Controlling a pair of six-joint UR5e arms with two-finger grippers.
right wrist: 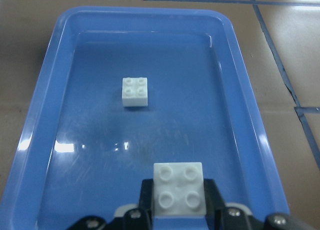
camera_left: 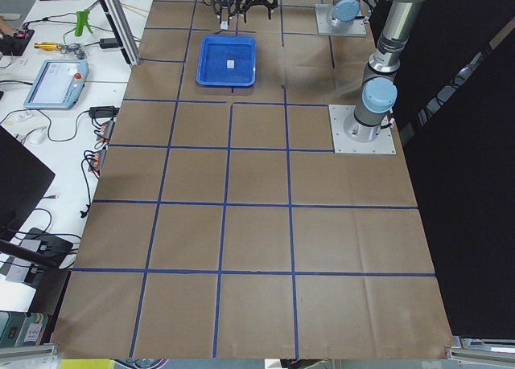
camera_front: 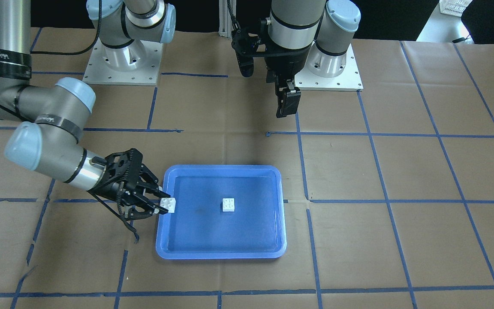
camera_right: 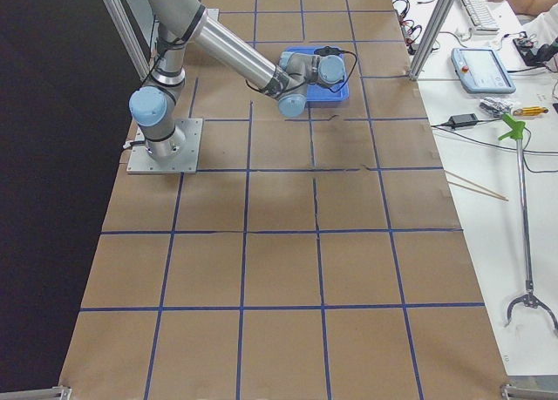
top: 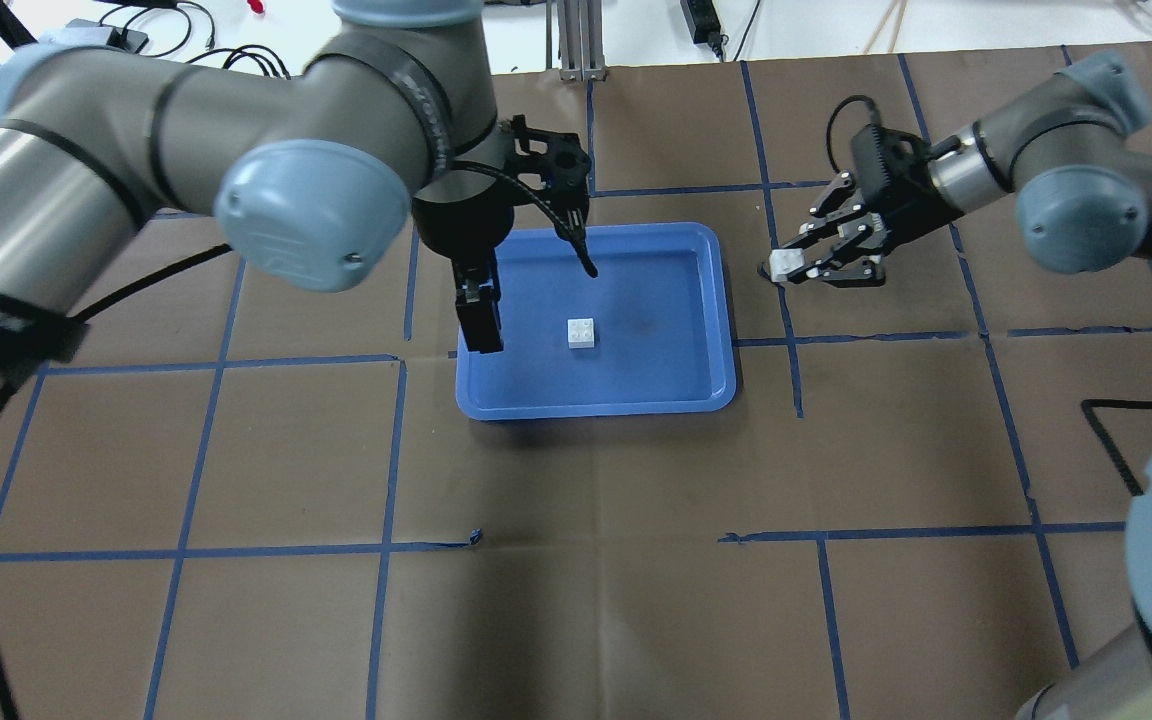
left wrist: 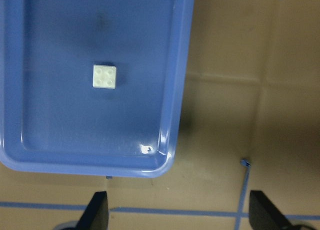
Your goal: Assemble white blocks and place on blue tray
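Note:
The blue tray [camera_front: 221, 170] lies mid-table, and also shows in the overhead view [top: 596, 404]. One white block [camera_front: 229, 204] sits studs up near the tray's middle, seen too in the overhead view [top: 581, 332], the left wrist view [left wrist: 104, 76] and the right wrist view [right wrist: 135, 91]. My right gripper [camera_front: 163, 204] is shut on the second white block [camera_front: 168, 204], held studs up at the tray's rim on my right side [right wrist: 179, 189]. My left gripper [camera_front: 287, 107] is open and empty. It hangs above the tray's other side [top: 481, 330], apart from the block.
The table is brown paper with a blue tape grid. Both arm base plates [camera_front: 122, 60] [camera_front: 332, 68] stand at the robot's edge. A black cable [top: 1126, 410] hangs from my right arm. Desks with tools and a pendant [camera_left: 56, 79] border the far side.

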